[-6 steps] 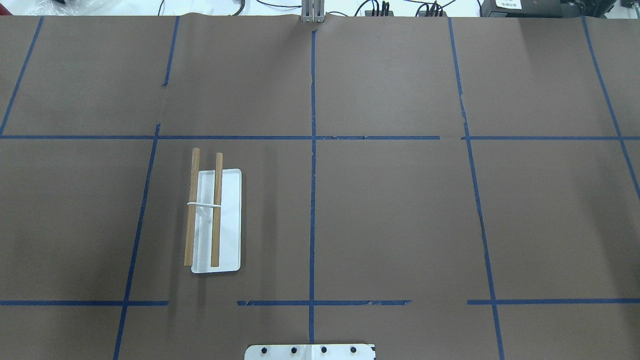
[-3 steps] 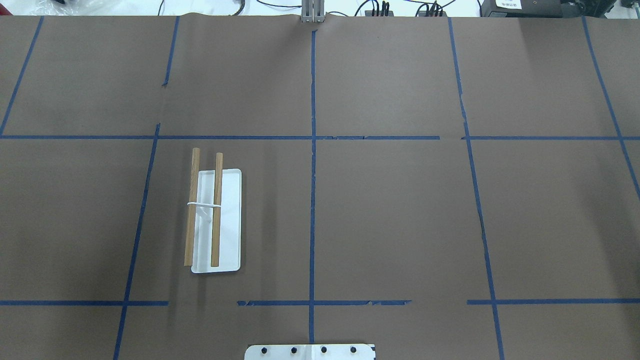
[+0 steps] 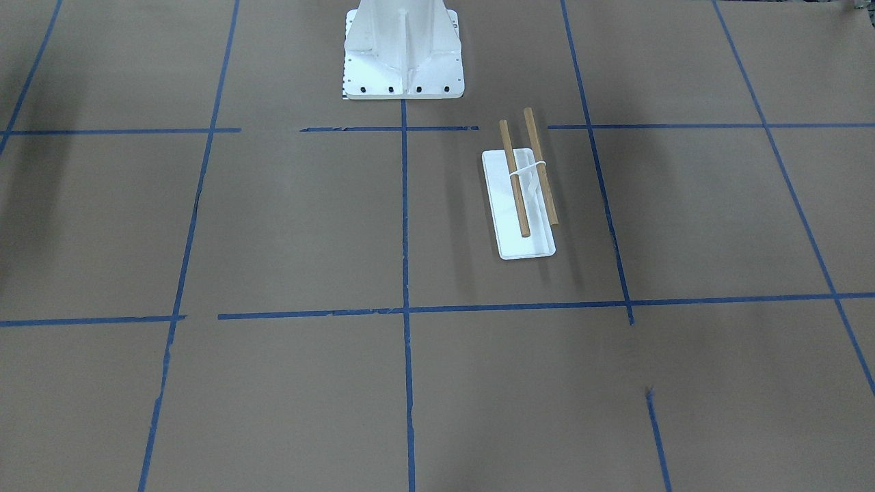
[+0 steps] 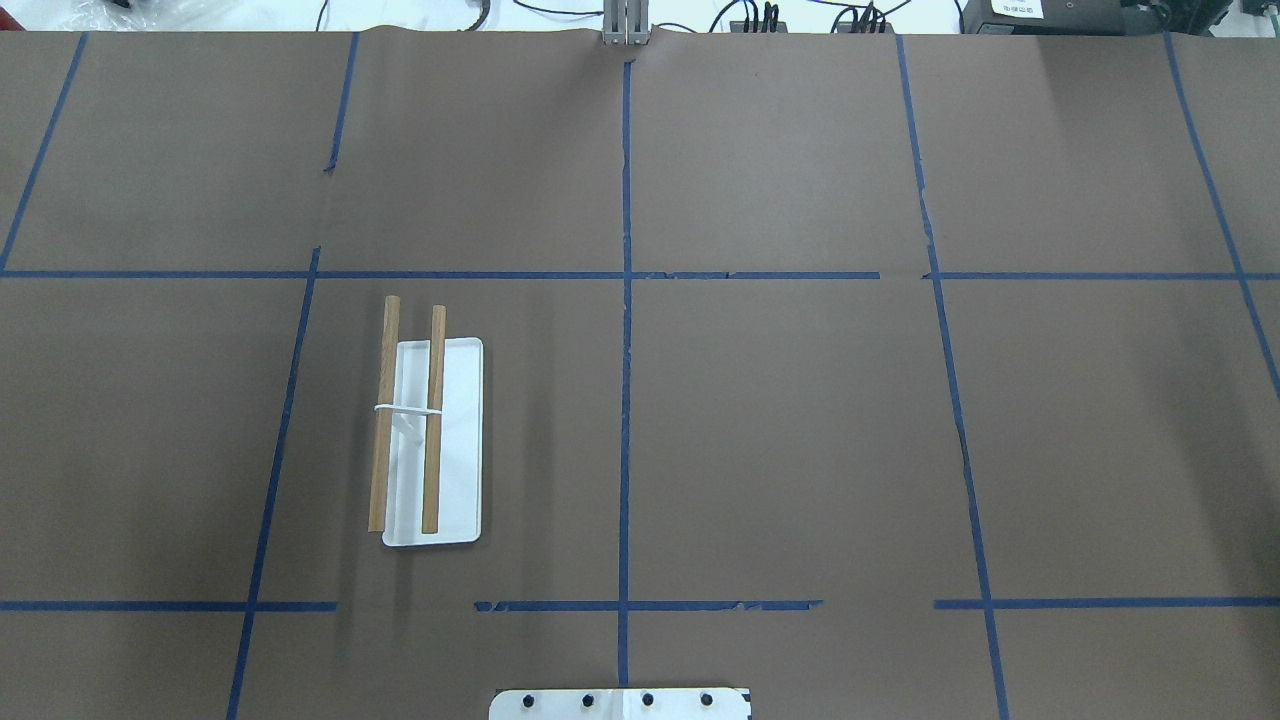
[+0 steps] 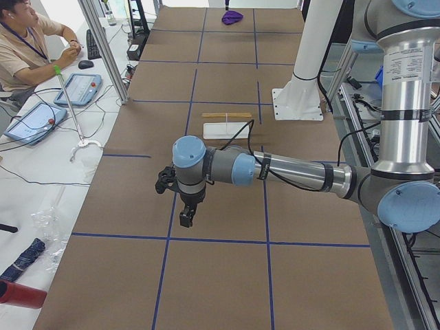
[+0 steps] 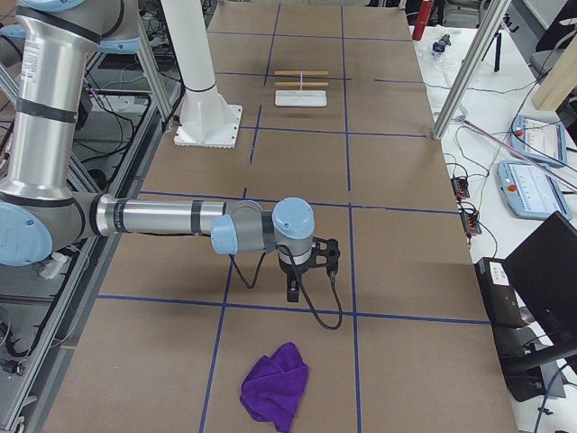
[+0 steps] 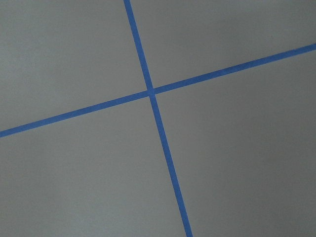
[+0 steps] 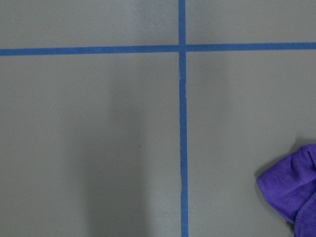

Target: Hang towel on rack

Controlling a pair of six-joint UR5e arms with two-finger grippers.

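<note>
Seen from the front, the rack (image 3: 517, 179) stands on the brown bench (image 3: 273, 219), rods bare, near the white pedestal (image 3: 402, 48). From overhead, the rack (image 4: 450, 440) sits left of the centre tape line. In the left side view, the left claw (image 5: 185, 218) hangs pointing down over the bench; whether it is open or closed, I cannot tell. The towel (image 5: 232, 16) lies at the far end, well apart from it. A sticker (image 5: 402, 65) on the arm is too small to read. In the right side view, the right claw (image 6: 293, 290) hangs near the crumpled towel (image 6: 275, 392) without touching it; its state I cannot tell either. The left wrist view shows only crossed tape (image 7: 151, 92). In the right wrist view, the towel (image 8: 294, 185) shows at the lower right corner.
</note>
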